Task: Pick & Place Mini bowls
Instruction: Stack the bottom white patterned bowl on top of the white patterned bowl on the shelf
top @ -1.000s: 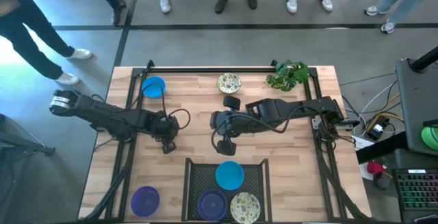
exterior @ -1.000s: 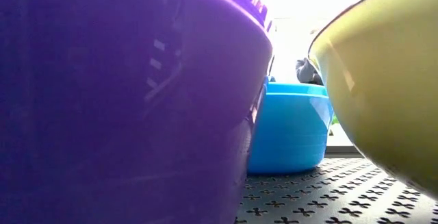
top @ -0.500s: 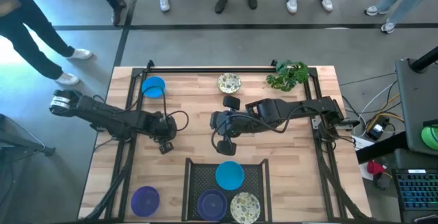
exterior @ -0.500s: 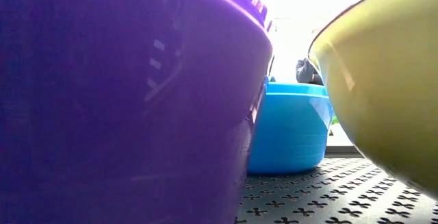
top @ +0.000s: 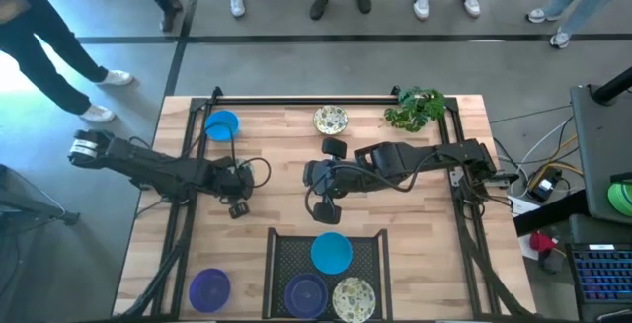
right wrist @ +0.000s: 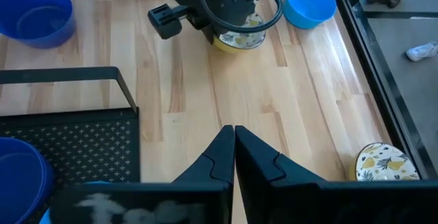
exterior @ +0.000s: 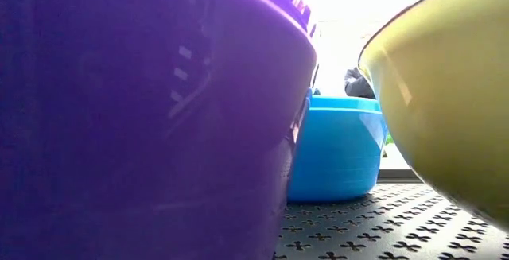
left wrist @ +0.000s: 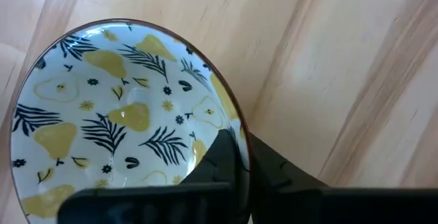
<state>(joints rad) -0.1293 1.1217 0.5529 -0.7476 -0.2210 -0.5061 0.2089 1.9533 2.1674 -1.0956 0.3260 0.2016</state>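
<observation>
1. Grey floor is surrounding the wooden desk, and several people's feet are showing beyond its far edge.
2. Left claw is sitting over the desk's middle-left, with its fingers pinching the rim of a cream pear-patterned bowl, one finger inside the rim and one outside.
3. Right claw is waiting just across from the left claw, near the desk's centre, with its fingers pressed fully together and gripping nothing.
4. A black mesh tray is lying just in front of the right claw, holding a blue bowl, a purple bowl and a second patterned bowl.
5. Another blue bowl is resting near the far left corner, beyond the left claw.
6. One more patterned bowl is sitting at the far edge, beyond the right claw, beside a leafy plant.
7. A lone purple bowl is standing on the near left corner, well apart from the left claw.
</observation>
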